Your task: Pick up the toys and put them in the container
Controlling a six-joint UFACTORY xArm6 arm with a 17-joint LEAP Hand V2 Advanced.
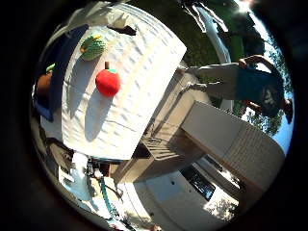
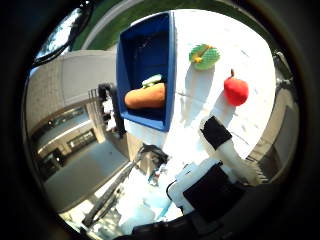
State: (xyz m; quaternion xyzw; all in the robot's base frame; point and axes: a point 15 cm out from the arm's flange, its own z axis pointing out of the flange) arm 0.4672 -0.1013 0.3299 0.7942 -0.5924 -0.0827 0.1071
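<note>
In the right thumb side palm view, a blue container (image 2: 128, 70) stands on a white-covered table (image 2: 200, 95). It holds an orange carrot toy (image 2: 145, 97) and a small green toy (image 2: 152, 79). A green-and-yellow toy (image 2: 204, 56) and a red apple toy (image 2: 236, 90) lie on the cloth beside the container. My right hand (image 2: 222, 150) is well above the table, away from the toys, its white and black fingers relaxed and holding nothing. The right little finger side palm view shows the apple (image 1: 108, 81), the green-and-yellow toy (image 1: 93, 46) and part of the container (image 1: 44, 101).
The table's edge (image 1: 159, 91) drops to grey paving and concrete steps (image 1: 226, 140). A building wall (image 2: 65, 95) stands beyond the container side of the table. Grass lies behind the table.
</note>
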